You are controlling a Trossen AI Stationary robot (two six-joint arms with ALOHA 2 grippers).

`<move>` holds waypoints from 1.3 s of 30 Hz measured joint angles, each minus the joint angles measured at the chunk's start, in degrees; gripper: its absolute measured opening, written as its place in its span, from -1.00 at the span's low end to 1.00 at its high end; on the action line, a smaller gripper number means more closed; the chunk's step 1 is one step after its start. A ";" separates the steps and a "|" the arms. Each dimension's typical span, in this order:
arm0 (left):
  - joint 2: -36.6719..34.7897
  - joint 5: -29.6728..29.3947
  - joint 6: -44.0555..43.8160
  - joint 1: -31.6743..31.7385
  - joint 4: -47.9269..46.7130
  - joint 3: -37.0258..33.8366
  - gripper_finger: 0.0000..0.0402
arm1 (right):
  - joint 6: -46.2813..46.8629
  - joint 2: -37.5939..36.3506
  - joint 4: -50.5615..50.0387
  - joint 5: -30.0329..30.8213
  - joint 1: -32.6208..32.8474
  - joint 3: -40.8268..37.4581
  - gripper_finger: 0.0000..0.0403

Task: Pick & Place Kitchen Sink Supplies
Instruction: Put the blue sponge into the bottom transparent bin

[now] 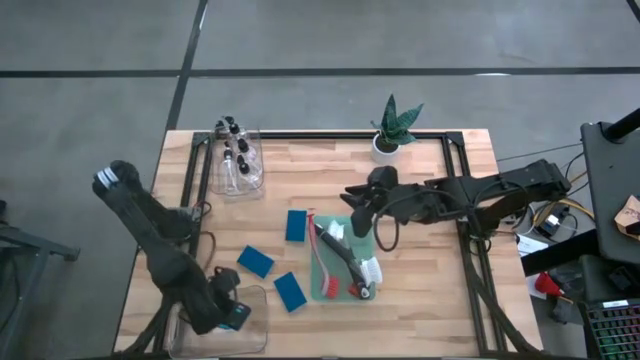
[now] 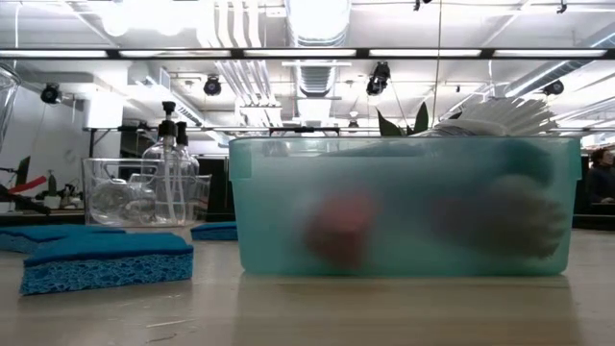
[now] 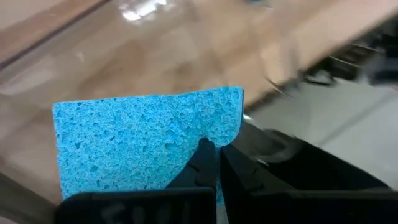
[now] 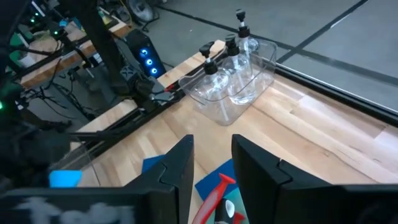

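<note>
the high camera looks straight down on my whole table [image 1: 420, 200] from well above. the low camera sits at table-top height, pressed close to the green bin [image 2: 404, 207], facing level into the room. my left wrist camera looks past my left gripper [image 3: 217, 171], very near one blue sponge [image 3: 146, 140]. my right wrist camera looks past my right gripper [image 4: 211, 165] across the table to the clear bin of bottles [image 4: 233, 78], which the high [image 1: 238, 160] and low views share

Three blue sponges [image 1: 272, 264] lay flat on the table. A fourth sponge [image 3: 146, 140] was gripped. Brushes [image 1: 345, 265] lay together; bottles [image 1: 236, 155] stood upright.
</note>
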 joint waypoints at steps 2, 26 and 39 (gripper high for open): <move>2.45 0.52 -0.94 0.04 -0.33 -0.02 -0.98 | 0.00 -0.25 -0.20 -0.10 -0.01 0.00 -0.50; 12.33 4.06 -7.70 0.22 -0.11 -0.22 -0.59 | -0.37 -1.55 -1.05 -0.02 0.00 0.00 -0.59; 2.33 -7.13 -2.71 0.24 2.32 4.68 -0.08 | -0.35 -1.55 -1.08 -2.10 0.09 0.00 -0.58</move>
